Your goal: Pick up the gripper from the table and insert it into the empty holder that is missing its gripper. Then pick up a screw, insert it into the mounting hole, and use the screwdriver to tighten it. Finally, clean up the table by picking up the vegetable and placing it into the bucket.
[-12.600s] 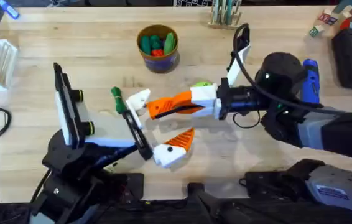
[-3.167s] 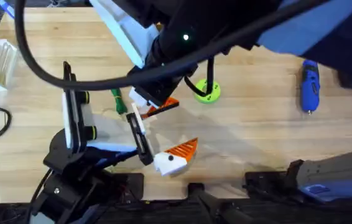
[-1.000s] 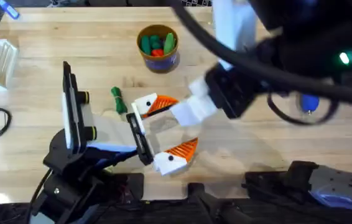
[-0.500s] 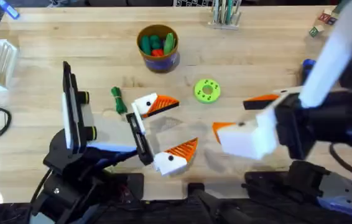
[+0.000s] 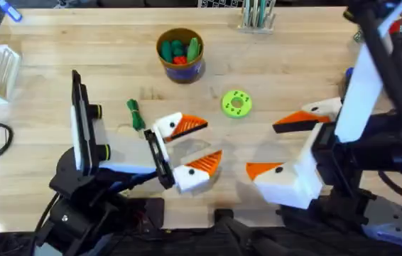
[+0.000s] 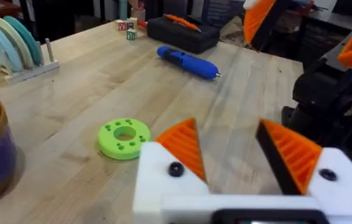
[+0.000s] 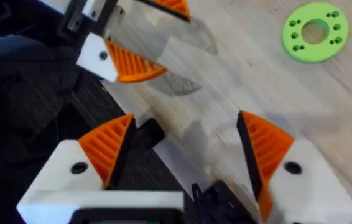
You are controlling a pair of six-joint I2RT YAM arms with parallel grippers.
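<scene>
- my right gripper (image 5: 286, 146) wide apart, holding nothing, above the table (image 5: 293, 64)
- my left gripper (image 5: 190, 146) spread too, both orange fingers (image 6: 185, 146) fitted, nothing between

Open wood runs across the middle of the table (image 5: 286, 78), between the left gripper (image 5: 187, 146) and the right gripper (image 5: 286, 146), both with fingers spread. The lime-green disc (image 5: 236, 103) lies in that gap toward the far side. The bucket (image 5: 180, 53) stands farther back, bare board on each side of it. The vegetable (image 5: 135, 114) lies close beside the left gripper's holder (image 5: 164, 125), narrowing the passage there. The screwdriver (image 6: 187, 61) rests well off to the right, near a black case (image 6: 185, 32).
</scene>
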